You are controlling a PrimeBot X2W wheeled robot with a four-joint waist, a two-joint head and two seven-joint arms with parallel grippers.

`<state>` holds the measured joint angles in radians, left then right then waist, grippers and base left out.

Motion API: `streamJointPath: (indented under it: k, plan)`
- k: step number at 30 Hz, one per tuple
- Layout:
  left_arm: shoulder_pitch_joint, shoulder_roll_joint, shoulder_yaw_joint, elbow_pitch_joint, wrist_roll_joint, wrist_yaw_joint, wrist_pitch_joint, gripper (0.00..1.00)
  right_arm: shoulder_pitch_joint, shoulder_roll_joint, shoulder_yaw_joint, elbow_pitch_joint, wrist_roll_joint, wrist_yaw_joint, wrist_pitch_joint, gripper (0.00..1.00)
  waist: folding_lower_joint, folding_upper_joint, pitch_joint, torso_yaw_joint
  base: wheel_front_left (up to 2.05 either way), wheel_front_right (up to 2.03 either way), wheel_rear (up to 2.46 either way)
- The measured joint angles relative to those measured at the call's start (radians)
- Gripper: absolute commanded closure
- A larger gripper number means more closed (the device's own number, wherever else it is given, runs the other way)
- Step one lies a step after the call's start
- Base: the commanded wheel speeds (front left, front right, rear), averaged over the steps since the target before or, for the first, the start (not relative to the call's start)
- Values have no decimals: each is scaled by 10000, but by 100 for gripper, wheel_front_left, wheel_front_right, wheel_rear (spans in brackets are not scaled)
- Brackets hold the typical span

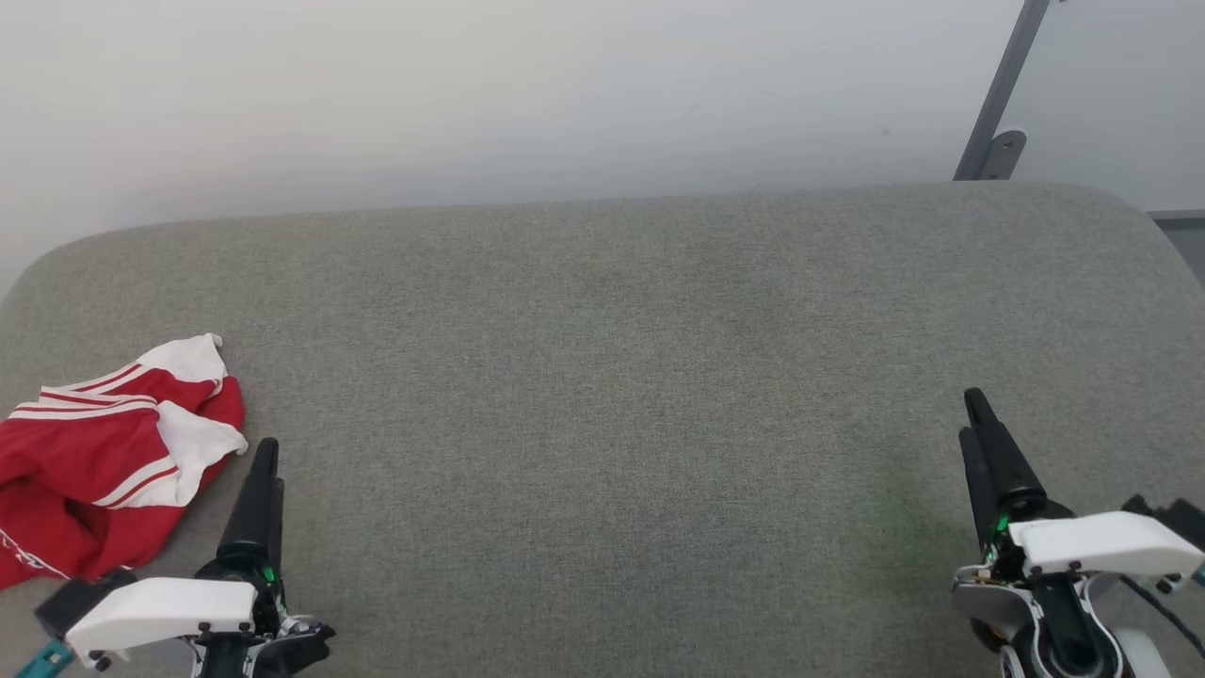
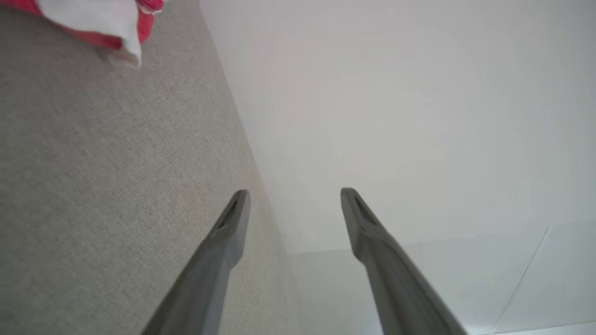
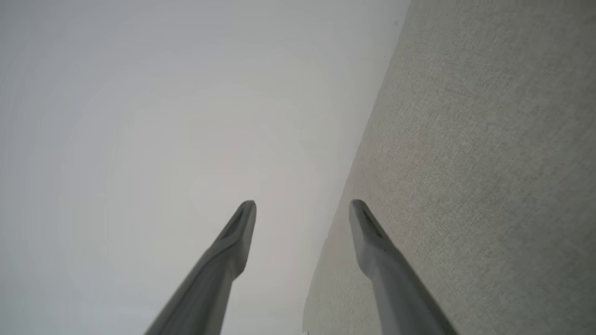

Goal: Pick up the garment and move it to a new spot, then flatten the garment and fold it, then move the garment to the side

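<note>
I see the garment (image 1: 94,461) at the far left of the head view, on the near-left part of the grey fabric-covered counter (image 1: 612,377). It lies in a crumpled heap, not flat, and the left edge of the picture cuts off a part of it. The main cloth is bright red. Two white parts stick out from the heap, one at its top and one at its right side, and both look like sleeve cloth. Thin red and white stripes run along the folds between them. At the low left end there is a small piece of white-outlined lettering, but I cannot read it. In the left wrist view the garment (image 2: 93,18) shows in the upper left corner, as a white fold over red cloth.

The left gripper (image 1: 264,461) stands just beside the right side of the heap, fingers pointing away from the robot. In its own wrist view the left gripper (image 2: 293,195) has its jaws wide apart, holding nothing, and the garment is clearly apart from them.

The right gripper (image 1: 974,414) is well apart from the garment, over the near-right part of the counter. In its wrist view the right gripper (image 3: 302,207) also has wide, empty jaws.

Behind the counter is a pale wall (image 1: 565,94).
</note>
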<state>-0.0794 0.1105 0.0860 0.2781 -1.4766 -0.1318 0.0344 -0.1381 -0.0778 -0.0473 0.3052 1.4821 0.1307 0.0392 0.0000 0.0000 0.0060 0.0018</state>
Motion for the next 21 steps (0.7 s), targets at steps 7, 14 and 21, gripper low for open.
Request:
streamJointPath:
  k: [7, 14, 21]
  plan:
    - [-6, 105, 132, -109, 1592, 0, -276, 0, -309, -217, 163, 230, -1687, 0, -334, 0, 0, 0, 10, 10, 0, 0, 0]
    - [-5, 136, 134, -132, 3003, 0, -527, 0, -390, -222, 111, 209, -3400, 0, -570, 0, 0, 0, 18, 15, 0, 0, 0]
    - [0, 215, 176, -259, 4566, 0, -792, 0, -444, -203, 73, 190, -5373, 0, -803, 0, 0, 0, 40, 15, 0, 0, 0]
